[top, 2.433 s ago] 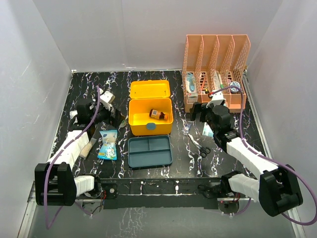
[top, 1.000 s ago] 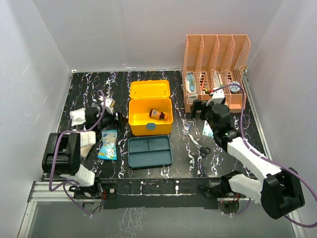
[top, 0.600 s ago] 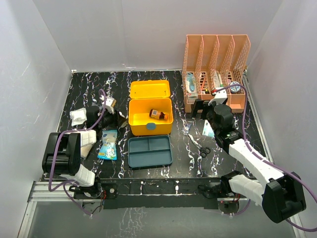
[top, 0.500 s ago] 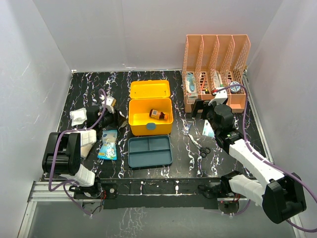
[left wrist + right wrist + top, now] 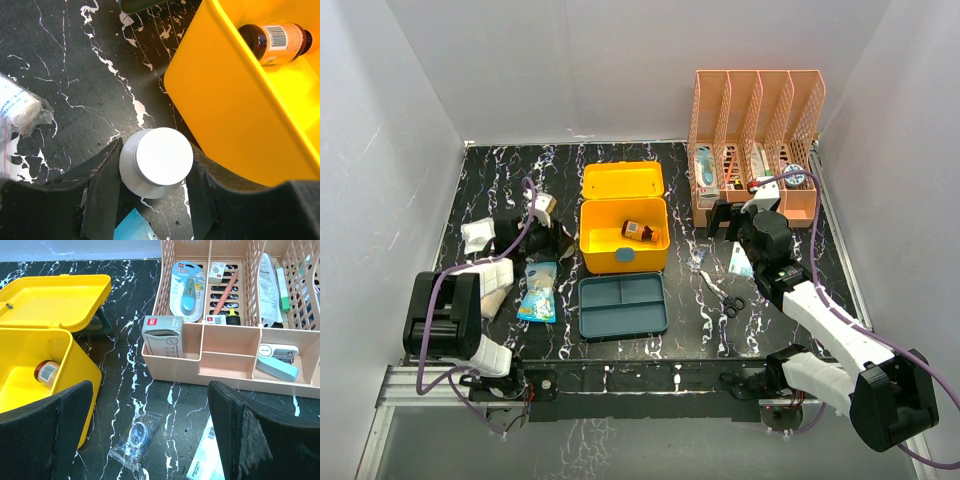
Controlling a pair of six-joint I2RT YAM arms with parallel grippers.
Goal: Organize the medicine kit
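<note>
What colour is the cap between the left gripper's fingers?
White. The cap shows best in the left wrist view.

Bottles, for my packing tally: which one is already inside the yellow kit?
The brown barcode-labelled bottle, lying on its side inside the medicine kit. The white-capped bottle stands outside it, clasped by the left gripper.

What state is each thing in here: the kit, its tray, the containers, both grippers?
medicine kit, open, lid swung back.
teal insert tray, out of the kit, lying flat in front of it, compartments empty.
brown bottle, on its side inside the kit.
white-capped container, cap up, beside the kit's outer wall.
left gripper, shut on the white-capped container.
right gripper, open wide, holding nothing.
</note>
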